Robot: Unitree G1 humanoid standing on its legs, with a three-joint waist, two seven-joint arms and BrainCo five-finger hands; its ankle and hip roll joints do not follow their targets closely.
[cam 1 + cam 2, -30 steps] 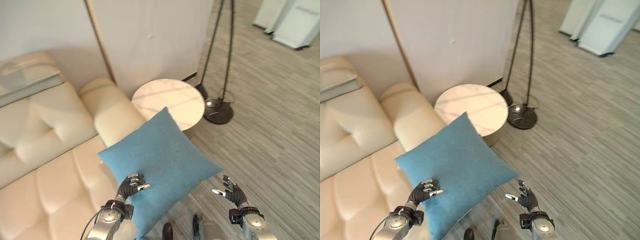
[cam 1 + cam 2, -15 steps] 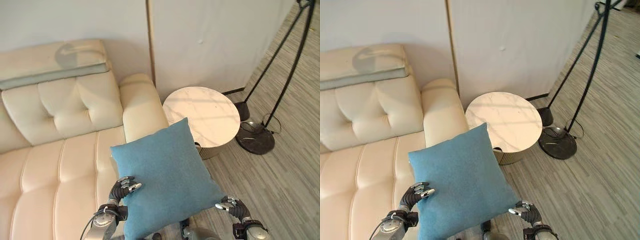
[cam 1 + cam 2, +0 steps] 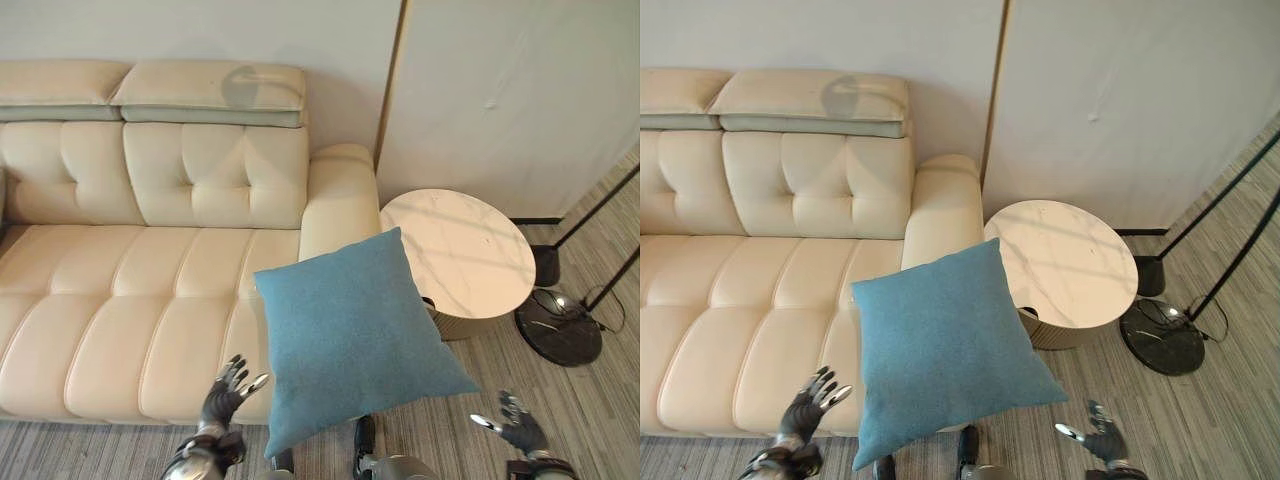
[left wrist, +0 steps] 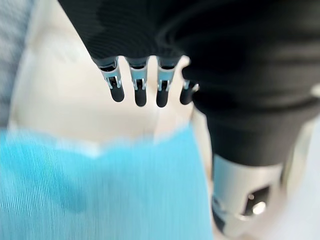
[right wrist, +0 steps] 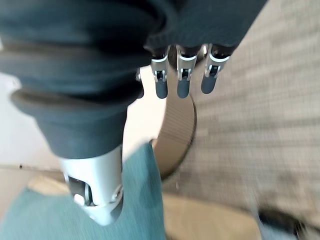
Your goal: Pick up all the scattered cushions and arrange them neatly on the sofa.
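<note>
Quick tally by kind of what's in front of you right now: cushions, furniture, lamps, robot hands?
Blue cushion: 1
Cream sofa: 1
Round side table: 1
Floor lamp base: 1
Robot hands, left robot hand and right robot hand: 2
Total: 6

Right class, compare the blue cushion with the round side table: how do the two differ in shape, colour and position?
The blue cushion is square and soft-looking; the round side table has a hard, flat circular top.
The cushion is plain teal blue; the table top is pale and marbled, on a ribbed tan base.
The cushion sits tilted, off the floor, between the open left hand and right hand; the table stands level on the floor beside the sofa.
</note>
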